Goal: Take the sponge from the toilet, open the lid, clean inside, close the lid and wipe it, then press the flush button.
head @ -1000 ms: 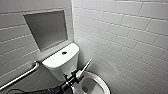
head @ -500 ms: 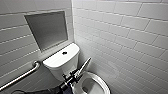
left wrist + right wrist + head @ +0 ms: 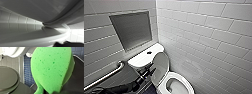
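Your left arm has moved sideways and the lid (image 3: 160, 66) now stands nearly upright. Your left gripper (image 3: 151, 72) sits against the lid's left edge, just below the front edge of the tank top (image 3: 144, 58); that claw is apart. Your right gripper (image 3: 52, 92) looks clamped on the sponge (image 3: 52, 68) near its waist, so the sponge is off the toilet (image 3: 184, 82).

By my reading, the pickup is done and the lid is nearly open. Cleaning inside, closing, wiping and the flush button (image 3: 149, 52), at the middle of the tank top, are still left.

Watch the grab rail (image 3: 106, 75) beside your left arm and the tiled wall (image 3: 204, 37) close along the bowl's right side. Both leave you little room.
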Controlling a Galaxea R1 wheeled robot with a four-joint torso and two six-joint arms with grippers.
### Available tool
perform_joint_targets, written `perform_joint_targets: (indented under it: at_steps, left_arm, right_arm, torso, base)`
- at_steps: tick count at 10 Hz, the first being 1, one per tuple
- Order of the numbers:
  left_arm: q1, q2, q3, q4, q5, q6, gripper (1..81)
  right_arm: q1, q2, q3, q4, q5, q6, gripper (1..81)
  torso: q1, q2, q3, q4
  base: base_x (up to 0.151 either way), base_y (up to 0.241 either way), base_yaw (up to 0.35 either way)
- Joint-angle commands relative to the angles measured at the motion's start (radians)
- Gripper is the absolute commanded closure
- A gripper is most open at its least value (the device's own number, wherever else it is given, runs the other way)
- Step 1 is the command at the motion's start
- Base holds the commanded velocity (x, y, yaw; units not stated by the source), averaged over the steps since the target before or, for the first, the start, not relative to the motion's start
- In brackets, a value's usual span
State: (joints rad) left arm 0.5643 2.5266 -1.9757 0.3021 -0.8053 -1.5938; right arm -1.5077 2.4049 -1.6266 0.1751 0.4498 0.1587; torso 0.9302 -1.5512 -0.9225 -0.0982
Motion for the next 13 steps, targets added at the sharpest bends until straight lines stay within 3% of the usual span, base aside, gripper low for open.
perform_joint_targets:
  at_steps: [1, 3, 5, 7, 10, 13]
  left_arm:
    - [-0.128, -0.030, 0.002, 0.068, 0.176, 0.011, 1.0]
    - [-0.097, -0.078, 0.011, 0.369, 0.205, -0.012, 1.0]
    - [-0.058, -0.150, 0.072, 0.813, 0.317, -0.138, 1.0]
    - [-0.013, -0.204, 0.130, 1.176, 0.400, -0.304, 1.0]
    - [0.067, -0.273, 0.179, 1.430, 0.414, -0.400, 1.0]
    - [0.271, -0.262, 0.040, 1.683, 0.410, -0.480, 1.0]
  right_arm:
    - [0.017, -0.033, 0.041, -0.020, -0.054, -0.001, 81.1]
    - [0.019, -0.034, 0.038, -0.020, -0.052, -0.001, 81.1]
    - [0.022, -0.037, 0.030, -0.023, -0.052, -0.002, 81.1]
    - [0.020, -0.039, 0.030, -0.023, -0.054, -0.002, 81.1]
    - [0.016, -0.042, 0.031, -0.025, -0.052, -0.004, 81.1]
    - [0.022, -0.047, 0.010, -0.031, -0.057, -0.005, 81.1]
  torso:
    - [0.000, 0.000, 0.000, 0.000]
    - [0.000, 0.000, 0.000, 0.000]
    - [0.000, 0.000, 0.000, 0.000]
    - [0.001, 0.001, 0.000, -0.001]
    - [0.002, 0.001, 0.000, -0.001]
    - [0.002, 0.001, 0.000, -0.001]
  base:
    - [0.000, 0.000, 0.000]
    - [0.000, 0.000, 0.000]
    - [0.000, 0.000, 0.000]
    - [0.000, 0.000, 0.000]
    - [0.000, 0.000, 0.000]
    - [0.000, 0.000, 0.000]
